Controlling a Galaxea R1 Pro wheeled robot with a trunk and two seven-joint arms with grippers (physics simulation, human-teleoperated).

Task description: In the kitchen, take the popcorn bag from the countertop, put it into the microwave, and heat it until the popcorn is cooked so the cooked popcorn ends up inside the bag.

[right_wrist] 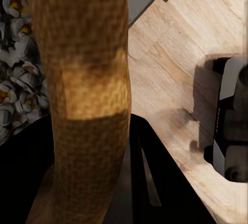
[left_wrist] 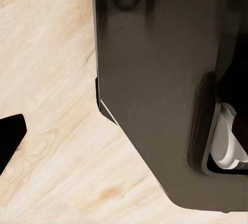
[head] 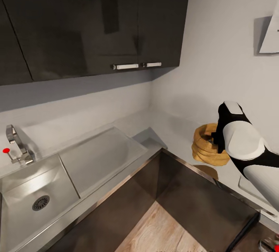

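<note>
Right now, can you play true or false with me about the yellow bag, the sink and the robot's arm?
1. The popcorn bag sits inside the sink. False: it is at the right, above the countertop, far from the sink.
2. The right gripper reaches into the bag's mouth. True.
3. The bag is empty. False: the right wrist view shows popcorn inside.
4. The tap has a red knob. True.
5. The cabinets above are white. False: they are dark and glossy.
</note>
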